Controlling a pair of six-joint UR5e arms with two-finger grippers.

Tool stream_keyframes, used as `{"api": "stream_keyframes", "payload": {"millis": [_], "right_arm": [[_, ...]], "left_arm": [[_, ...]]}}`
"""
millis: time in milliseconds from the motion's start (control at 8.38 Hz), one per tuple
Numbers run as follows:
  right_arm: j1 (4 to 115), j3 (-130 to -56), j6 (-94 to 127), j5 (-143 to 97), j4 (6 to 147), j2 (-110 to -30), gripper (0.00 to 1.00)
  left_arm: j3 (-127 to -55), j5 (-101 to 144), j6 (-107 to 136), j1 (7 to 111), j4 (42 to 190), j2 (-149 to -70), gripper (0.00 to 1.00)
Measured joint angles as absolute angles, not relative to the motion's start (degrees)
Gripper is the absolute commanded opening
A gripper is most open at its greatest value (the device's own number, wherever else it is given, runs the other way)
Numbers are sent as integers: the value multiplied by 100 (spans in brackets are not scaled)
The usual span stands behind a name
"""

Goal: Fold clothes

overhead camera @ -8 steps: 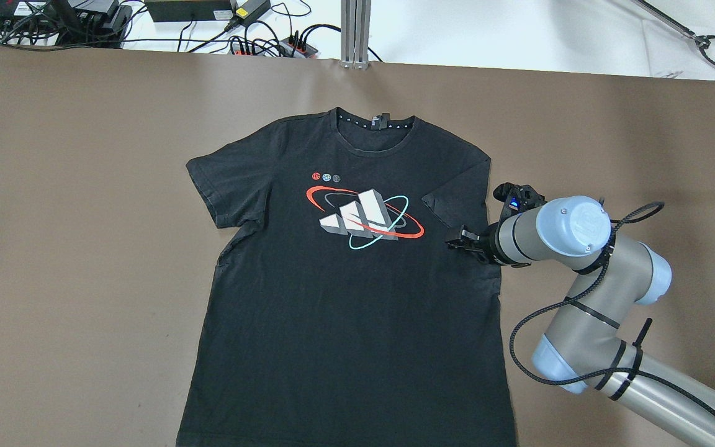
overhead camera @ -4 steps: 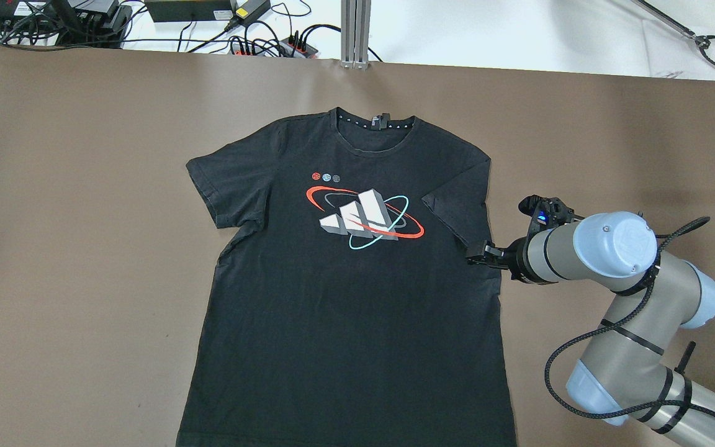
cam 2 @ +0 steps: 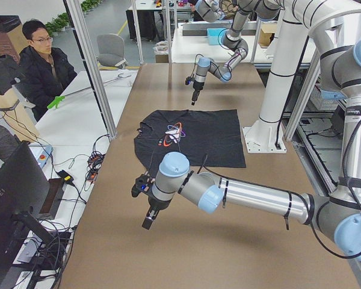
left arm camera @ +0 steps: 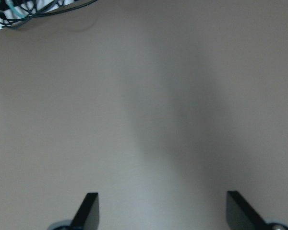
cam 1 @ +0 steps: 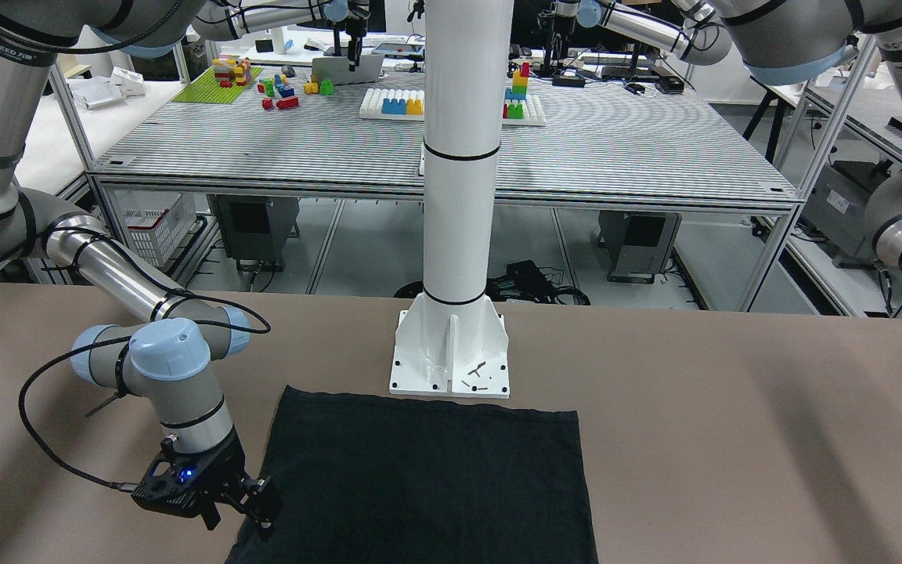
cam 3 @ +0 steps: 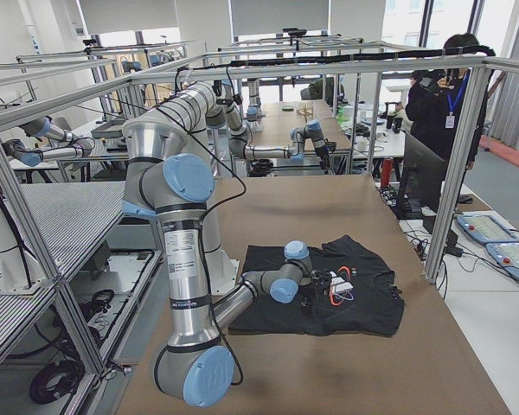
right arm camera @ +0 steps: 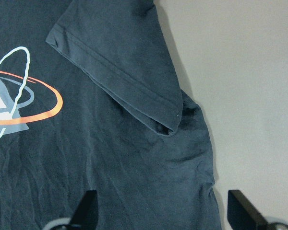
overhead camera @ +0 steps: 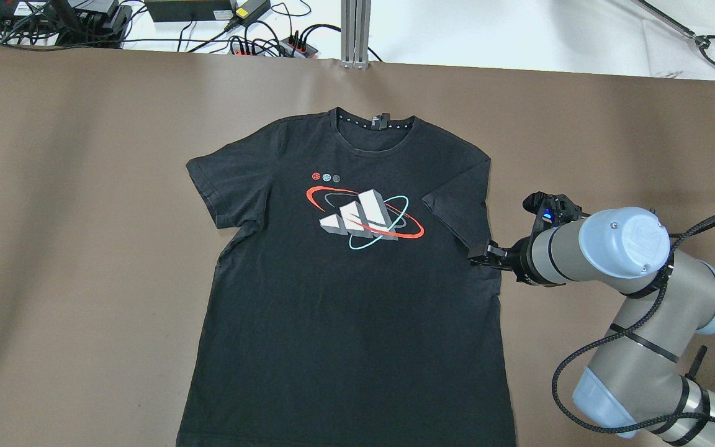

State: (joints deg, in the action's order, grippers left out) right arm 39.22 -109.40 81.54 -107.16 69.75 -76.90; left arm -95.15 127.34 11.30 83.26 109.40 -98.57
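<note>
Overhead exterior | right gripper (overhead camera: 476, 256) retreated to T-shirt (overhead camera: 345, 310) edge | fingers (right arm camera: 88, 209) apart

The T-shirt (overhead camera: 345, 310) lies on the table (overhead camera: 84, 248) (collar far side), right pincer (overhead camera: 476, 254) over its right edge.

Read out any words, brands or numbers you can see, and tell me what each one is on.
"HUAWEI": on the back of the monitor.
T-shirt: the chest print is a graphic with no words.
Neck label and small round badges: too small to read.
</note>
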Motion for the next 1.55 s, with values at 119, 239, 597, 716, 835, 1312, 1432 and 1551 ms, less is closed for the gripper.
{"api": "stream_keyframes", "payload": {"millis": [119, 239, 597, 716, 835, 1312, 1432, 1551], "right_arm": [[3928, -10947, 8137, -10705, 6994, -7686, 95], [3937, -10945, 8109, -10699, 7004, -7684, 95], [3935, -10902, 8068, -10684, 6994, -7670, 95], [3933, -10866, 8063, -10678, 6974, -7662, 95], [3938, -10845, 8062, -10673, 6957, -7650, 95], [3952, -10883, 8084, -10658, 6927, -7610, 95], [3957, -10883, 8085, -10654, 6926, -7610, 95], [3964, -10890, 8086, -10648, 6926, -7610, 95]], "left_arm": [[-9396, 12883, 1602, 8001, 10800, -10187, 86], [-9179, 12967, 2032, 7652, 10741, -10542, 83], [-7933, 13028, 2816, 6824, 10766, -11830, 70], [-7417, 13031, 2894, 6662, 10897, -12224, 69], [-6933, 13032, 3020, 6509, 11197, -12516, 63], [-6192, 12995, 3884, 5898, 12299, -12788, 44], [-6138, 12987, 3928, 5816, 12364, -12793, 41], [-6085, 12980, 3953, 5749, 12463, -12795, 41]]}}
